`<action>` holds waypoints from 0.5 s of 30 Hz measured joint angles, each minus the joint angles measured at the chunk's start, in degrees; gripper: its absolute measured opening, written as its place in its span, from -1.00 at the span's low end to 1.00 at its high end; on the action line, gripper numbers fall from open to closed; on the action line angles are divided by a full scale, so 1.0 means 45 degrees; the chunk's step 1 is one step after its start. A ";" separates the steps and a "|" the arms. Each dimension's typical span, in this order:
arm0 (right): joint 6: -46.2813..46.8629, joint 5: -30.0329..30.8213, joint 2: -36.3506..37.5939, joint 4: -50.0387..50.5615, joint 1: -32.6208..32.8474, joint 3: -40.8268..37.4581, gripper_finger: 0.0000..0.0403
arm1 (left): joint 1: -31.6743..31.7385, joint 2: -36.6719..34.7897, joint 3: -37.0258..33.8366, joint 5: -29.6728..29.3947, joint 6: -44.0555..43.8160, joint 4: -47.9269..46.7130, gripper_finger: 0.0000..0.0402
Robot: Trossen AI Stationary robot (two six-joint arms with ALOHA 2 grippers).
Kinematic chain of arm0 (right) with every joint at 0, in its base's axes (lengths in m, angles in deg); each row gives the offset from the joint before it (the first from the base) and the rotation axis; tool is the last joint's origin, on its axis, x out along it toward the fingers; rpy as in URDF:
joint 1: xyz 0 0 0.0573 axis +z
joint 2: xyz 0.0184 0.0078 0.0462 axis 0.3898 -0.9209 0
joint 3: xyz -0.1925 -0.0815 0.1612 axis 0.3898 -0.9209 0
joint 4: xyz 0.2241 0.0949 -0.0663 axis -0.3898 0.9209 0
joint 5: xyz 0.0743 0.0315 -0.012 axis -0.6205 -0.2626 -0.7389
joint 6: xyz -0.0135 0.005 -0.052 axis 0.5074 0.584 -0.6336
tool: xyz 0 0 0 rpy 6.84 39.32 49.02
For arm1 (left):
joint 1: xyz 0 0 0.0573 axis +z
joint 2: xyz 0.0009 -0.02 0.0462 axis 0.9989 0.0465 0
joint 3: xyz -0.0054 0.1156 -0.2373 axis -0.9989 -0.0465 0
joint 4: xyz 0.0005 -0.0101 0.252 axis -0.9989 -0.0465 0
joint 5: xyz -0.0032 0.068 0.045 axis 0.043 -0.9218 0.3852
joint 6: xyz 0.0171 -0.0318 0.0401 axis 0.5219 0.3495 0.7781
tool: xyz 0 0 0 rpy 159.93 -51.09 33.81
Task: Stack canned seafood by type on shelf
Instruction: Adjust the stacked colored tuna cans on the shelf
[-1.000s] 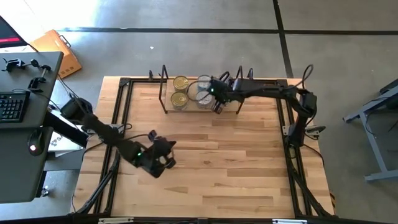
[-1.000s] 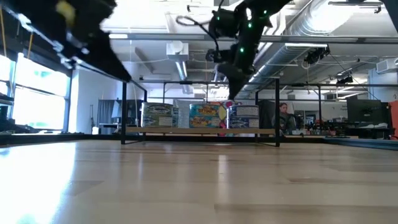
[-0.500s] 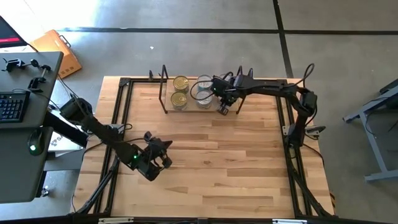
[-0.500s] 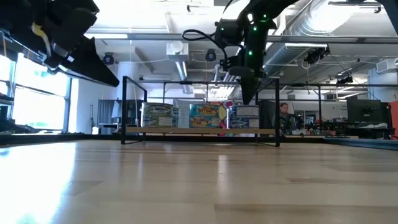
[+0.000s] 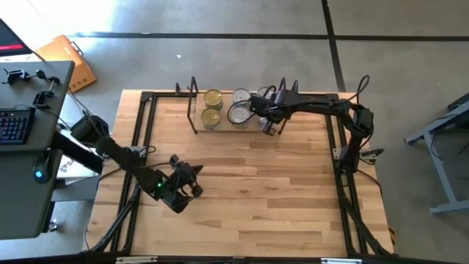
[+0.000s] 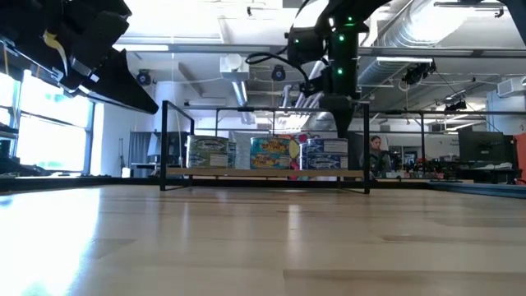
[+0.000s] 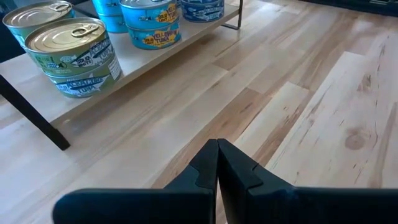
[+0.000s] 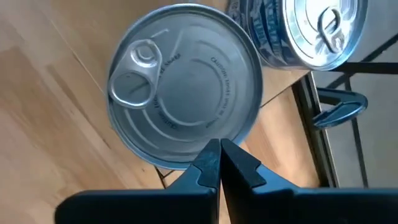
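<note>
The shelf stands at the table's far edge, its light board in a black wire frame. On it stand stacked tins: two gold-topped stacks, blue-labelled ones and silver-topped ones. My right gripper is shut and points steeply down at the shelf's right part, its tips over the rim of a silver-topped tin. A second silver tin stands beside that one. My left gripper is shut and holds nothing, above the bare table at the left. My right gripper's shut fingertips stand over the near rim of the silver-topped tin, coming from above. Whether they touch the tin I cannot tell. The tin sits level on the shelf.
Black frame rails run along the table's edges. A desk with a keyboard stands off the left edge. A person shows in the room beyond the shelf. The table's near half is bare wood.
My right gripper has gone along the shelf toward the table's right edge and tipped more steeply downward, staying shut. My left gripper has drawn back a little toward the table's left edge, still shut. The tins have kept their places.
</note>
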 joint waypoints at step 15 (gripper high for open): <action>0.0343 -0.0686 -0.0010 -0.2050 -0.0472 -0.0092 -1.00 | 0.0097 0.0005 0.0010 -0.0291 0.0008 0.0035 -1.00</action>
